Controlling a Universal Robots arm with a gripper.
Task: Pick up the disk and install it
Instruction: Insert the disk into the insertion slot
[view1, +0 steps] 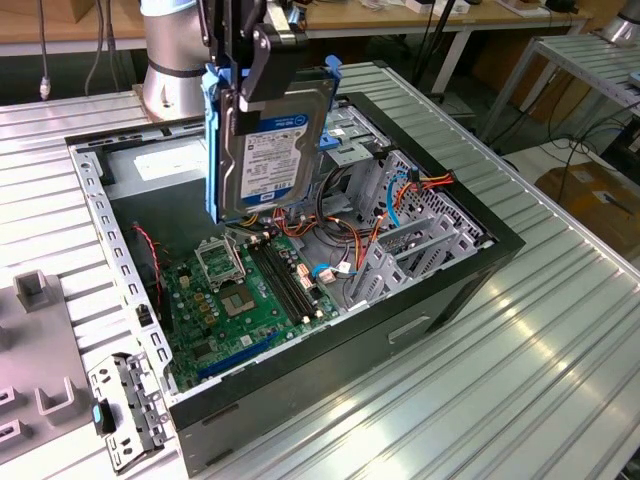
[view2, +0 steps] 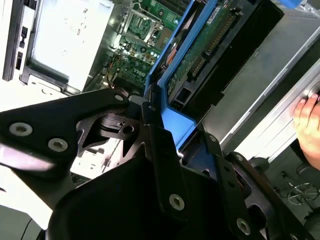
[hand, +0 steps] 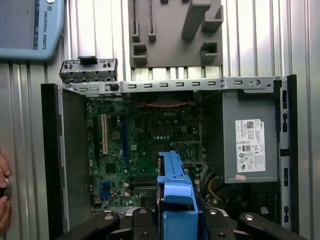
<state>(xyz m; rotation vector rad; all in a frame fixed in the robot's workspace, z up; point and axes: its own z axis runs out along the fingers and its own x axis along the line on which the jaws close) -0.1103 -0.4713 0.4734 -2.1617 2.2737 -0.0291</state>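
Shows gripper (view1: 248, 92) clamped on top edge of the disk (view1: 276, 150), which hangs upright just below it, above open computer case (view1: 420, 312). Likely dense, rigid, shock-sensitive; best held by blue rails (view1: 210, 150), not label face.

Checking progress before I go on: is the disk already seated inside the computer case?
No, in the exterior view the disk hangs upright in the gripper, held above the open computer case.

Robotics lab: ribbed aluminium worktop (view1: 520, 330), opened computer case (view1: 400, 320), robot arm base (view1: 170, 70), cable-draped benches (view1: 380, 18) behind, cardboard box (view1: 590, 200) beyond.
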